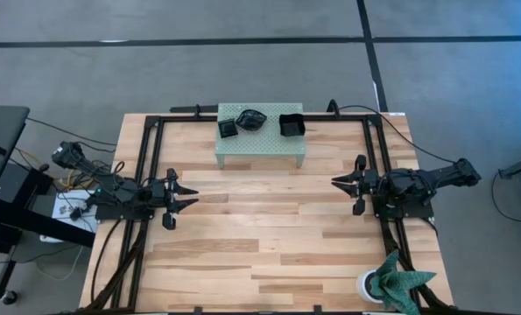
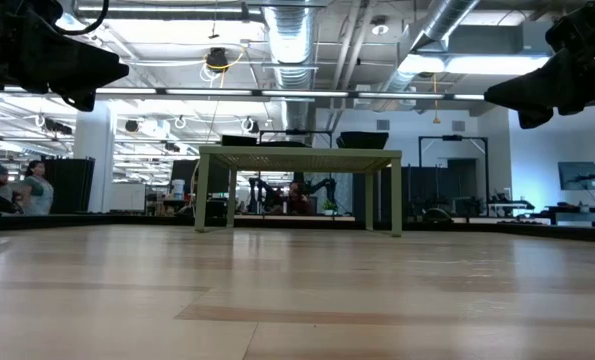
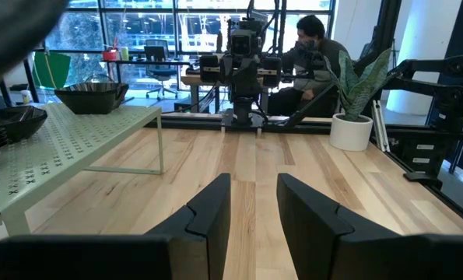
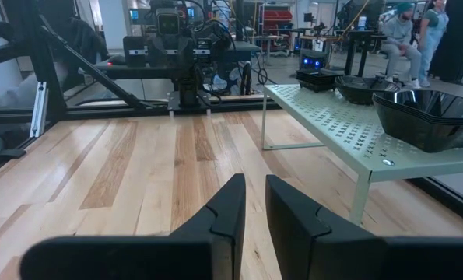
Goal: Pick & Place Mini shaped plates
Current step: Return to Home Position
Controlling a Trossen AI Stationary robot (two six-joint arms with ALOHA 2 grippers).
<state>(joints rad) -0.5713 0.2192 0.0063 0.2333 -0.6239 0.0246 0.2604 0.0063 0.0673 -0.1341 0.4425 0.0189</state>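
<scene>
The mini shaped plates, glossy and black, sit on top of a pale green perforated stand at the table's far middle. There is a small stack, a wavy-edged one and a square stack. The right wrist view shows the stack nearest it. My left gripper hovers level at the table's left side, open and with nothing between its fingers. My right gripper hovers level at the right side, with a narrow gap between its fingers and nothing in it. Both point toward the table's middle, well short of the stand.
A potted plant in a white pot stands at the near right corner. Black frame rails run along the table's sides and far edge. Bare wooden tabletop lies between the arms. People sit in the room beyond.
</scene>
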